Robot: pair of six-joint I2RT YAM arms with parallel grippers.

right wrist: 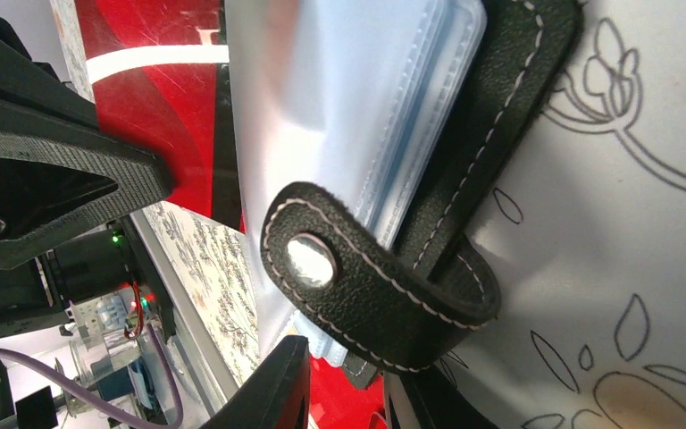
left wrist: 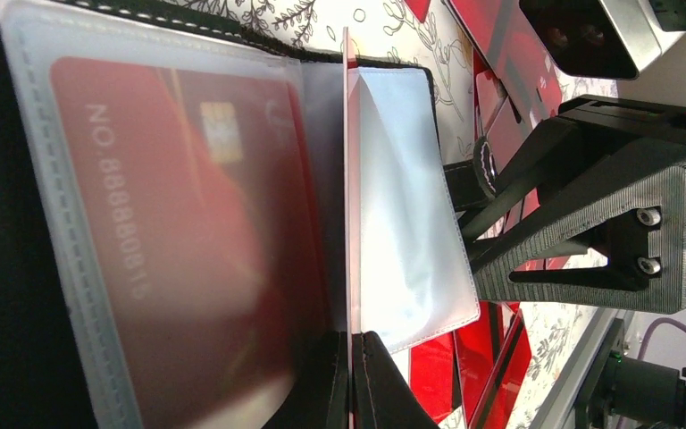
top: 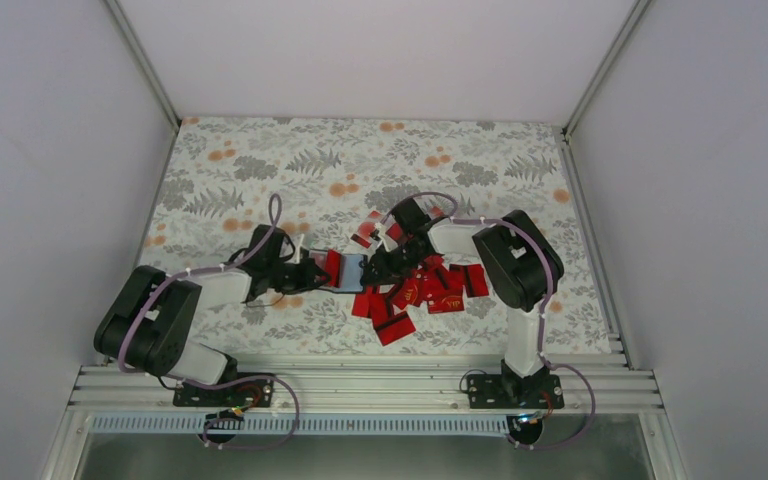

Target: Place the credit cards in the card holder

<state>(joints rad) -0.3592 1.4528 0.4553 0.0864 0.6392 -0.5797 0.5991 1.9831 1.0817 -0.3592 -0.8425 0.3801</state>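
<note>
The card holder point(top: 348, 270) lies open at mid-table between both grippers. My left gripper point(top: 312, 272) is shut on a red credit card; in the left wrist view its jaws point(left wrist: 350, 344) pinch the card edge-on. A clear pocket to the left holds a red credit card point(left wrist: 170, 241), and an empty pocket point(left wrist: 411, 206) fans right. My right gripper point(top: 372, 268) is at the holder's right end. In the right wrist view its jaws point(right wrist: 357, 366) straddle the pocket stack point(right wrist: 411, 107) and black cover below the snap tab point(right wrist: 313, 259), and look closed on them. Loose credit cards point(top: 425, 290) lie piled under the right arm.
A few more red cards point(top: 368, 232) lie just behind the right gripper. The floral cloth point(top: 260, 170) covers the table. An aluminium rail point(top: 360, 385) runs along the near edge, and white walls stand on the left, right and back.
</note>
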